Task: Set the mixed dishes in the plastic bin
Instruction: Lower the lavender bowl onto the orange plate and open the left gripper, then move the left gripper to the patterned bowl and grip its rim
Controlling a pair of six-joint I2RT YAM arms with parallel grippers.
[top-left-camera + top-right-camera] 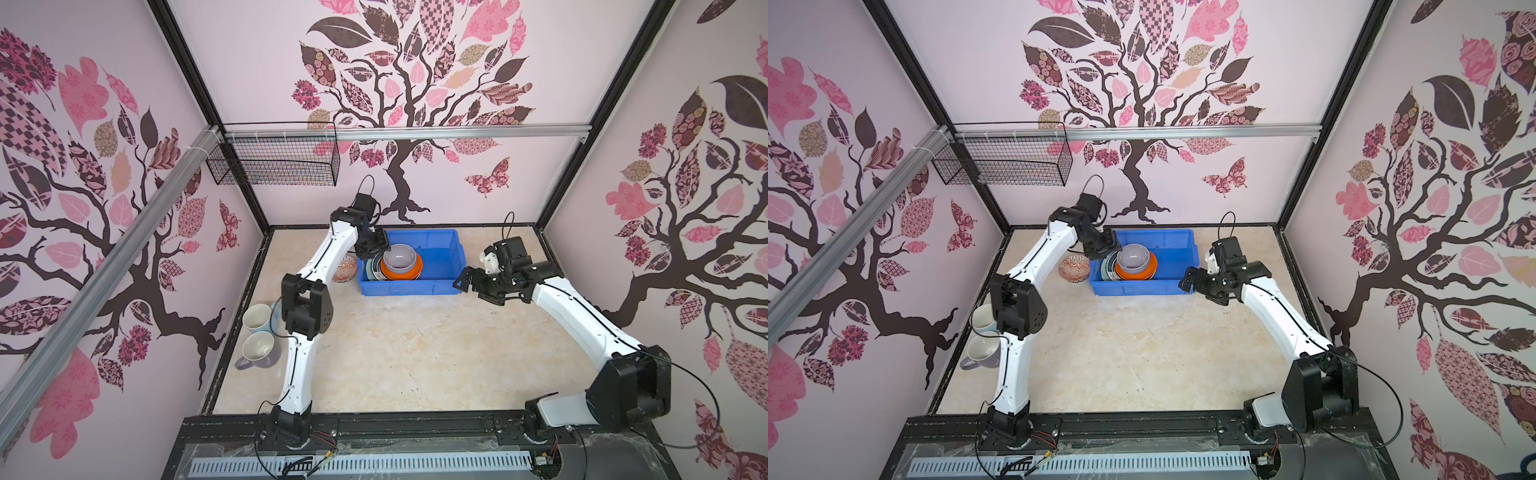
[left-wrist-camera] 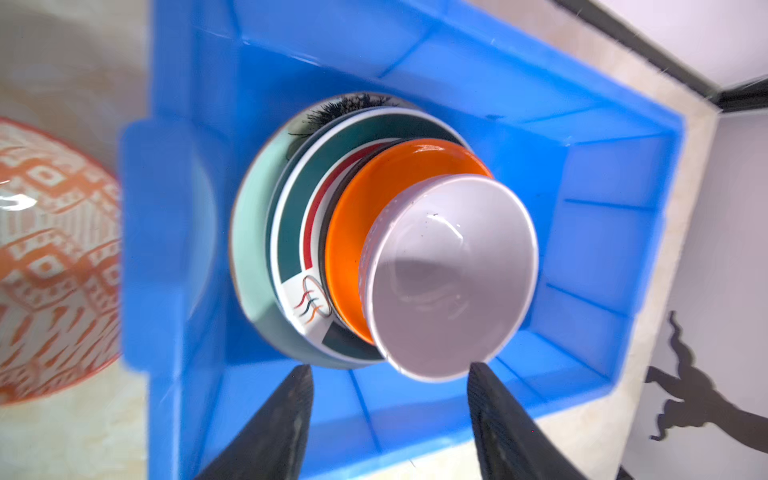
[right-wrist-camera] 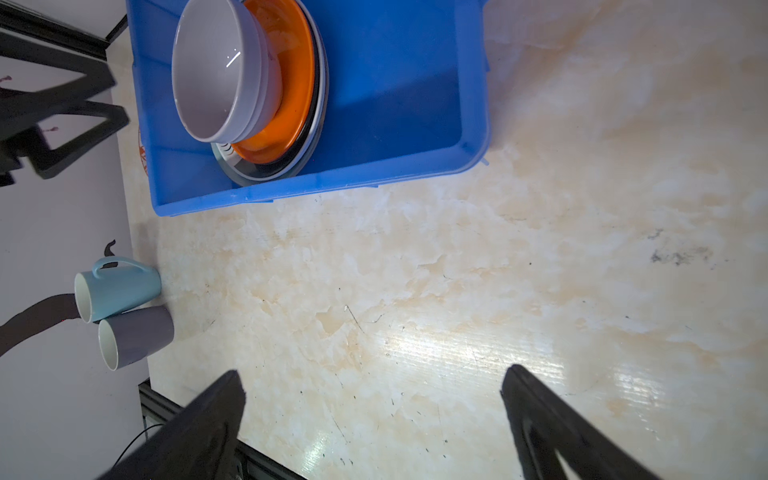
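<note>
Release looks like the step in hand. The right claw (image 1: 468, 286) hangs wide open and empty just beside the blue plastic bin (image 1: 415, 289). Inside, at the bin's left end, the lavender bowl (image 1: 399, 257) sits off-centre on an orange plate with a black rim (image 2: 374, 208). Above the bowl's rim the left claw (image 2: 390, 366) stands open, gripping nothing. It should lift straight up before swinging, since a nudge could slide the bowl.

Hidden parts: the left elbow partly covers the light blue mug (image 3: 118, 291) and the lavender mug (image 3: 137, 336), which touch at the table (image 1: 395, 353) edge. The orange-patterned bowl (image 2: 50, 249), just outside the bin's left wall, is blurred and its pose unclear. The lower plates show only as crescents
</note>
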